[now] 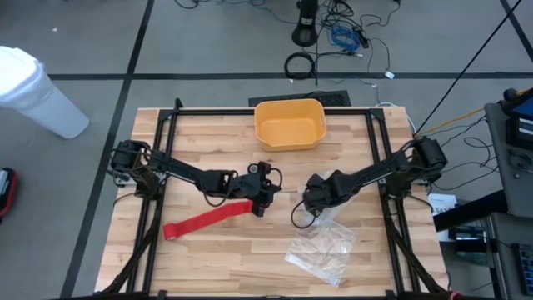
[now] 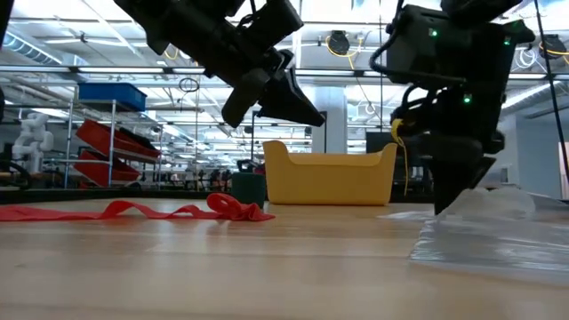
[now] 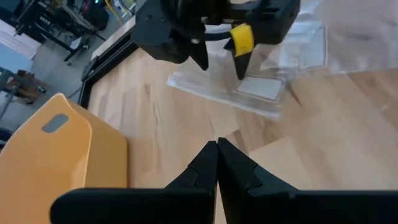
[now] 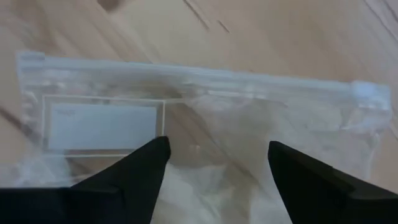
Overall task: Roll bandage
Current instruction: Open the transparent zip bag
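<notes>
The red bandage (image 1: 208, 219) lies unrolled on the wooden table as a flat band running toward the near left. Its right end (image 2: 236, 207) is crumpled beneath my left gripper (image 1: 275, 190). That gripper is shut with nothing between its fingers (image 3: 217, 155) and hovers above the table (image 2: 293, 102). My right gripper (image 1: 310, 208) points down, open, over a clear plastic bag (image 1: 323, 248). Its fingertips (image 4: 217, 155) stand just inside the bag's zip edge (image 4: 205, 78), next to a white label (image 4: 102, 124). My right gripper comes down from above onto the clear bag near its zip edge (image 3: 261, 87), one finger (image 2: 453, 191) reaching to about table height. I cannot tell whether the fingers touch the bag, which lies flat on the table.
A yellow bin (image 1: 289, 123) stands at the table's far middle. A black frame (image 1: 275, 111) borders the tabletop. Bare wood (image 1: 250, 267) lies toward the near edge, left of the bag.
</notes>
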`<action>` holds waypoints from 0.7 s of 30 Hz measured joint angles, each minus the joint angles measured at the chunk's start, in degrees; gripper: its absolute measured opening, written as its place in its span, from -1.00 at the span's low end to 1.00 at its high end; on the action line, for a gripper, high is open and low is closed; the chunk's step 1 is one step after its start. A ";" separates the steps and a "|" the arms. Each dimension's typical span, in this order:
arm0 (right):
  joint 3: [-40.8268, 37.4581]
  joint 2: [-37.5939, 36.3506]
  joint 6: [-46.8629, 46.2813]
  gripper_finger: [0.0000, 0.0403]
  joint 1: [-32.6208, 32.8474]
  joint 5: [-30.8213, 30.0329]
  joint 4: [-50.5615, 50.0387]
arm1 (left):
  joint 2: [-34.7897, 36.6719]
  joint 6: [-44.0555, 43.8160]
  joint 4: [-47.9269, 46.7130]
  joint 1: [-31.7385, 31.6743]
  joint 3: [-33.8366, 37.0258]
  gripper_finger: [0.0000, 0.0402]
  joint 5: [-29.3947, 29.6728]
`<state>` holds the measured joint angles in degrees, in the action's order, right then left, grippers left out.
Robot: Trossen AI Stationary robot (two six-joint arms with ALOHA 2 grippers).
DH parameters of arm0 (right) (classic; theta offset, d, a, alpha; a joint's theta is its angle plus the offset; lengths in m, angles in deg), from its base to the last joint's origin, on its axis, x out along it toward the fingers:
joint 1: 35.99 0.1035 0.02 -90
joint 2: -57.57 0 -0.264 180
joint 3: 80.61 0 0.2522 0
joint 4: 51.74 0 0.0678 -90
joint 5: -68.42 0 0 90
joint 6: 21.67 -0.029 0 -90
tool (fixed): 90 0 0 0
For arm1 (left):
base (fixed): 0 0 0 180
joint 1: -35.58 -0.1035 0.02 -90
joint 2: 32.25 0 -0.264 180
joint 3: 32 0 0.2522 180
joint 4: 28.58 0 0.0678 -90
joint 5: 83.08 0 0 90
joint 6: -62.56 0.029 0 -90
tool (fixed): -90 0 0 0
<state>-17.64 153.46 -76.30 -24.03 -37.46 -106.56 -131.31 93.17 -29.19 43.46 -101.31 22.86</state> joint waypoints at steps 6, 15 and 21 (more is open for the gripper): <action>0.22 2.88 6.38 0.15 0.04 1.03 5.46 | 0.00 -0.13 -0.50 -0.56 0.00 -0.93 -0.01; -0.27 0.36 15.82 -0.91 0.17 2.98 6.82 | 0.00 -4.35 -2.58 -0.54 0.00 -0.93 0.39; -0.67 -4.31 22.70 -0.99 0.48 1.79 6.31 | 0.00 -4.34 -3.11 -0.95 0.00 -0.93 0.76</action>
<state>-18.32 149.15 -53.60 -23.55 -35.67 -100.25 -131.31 88.83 -32.31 42.51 -101.31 23.62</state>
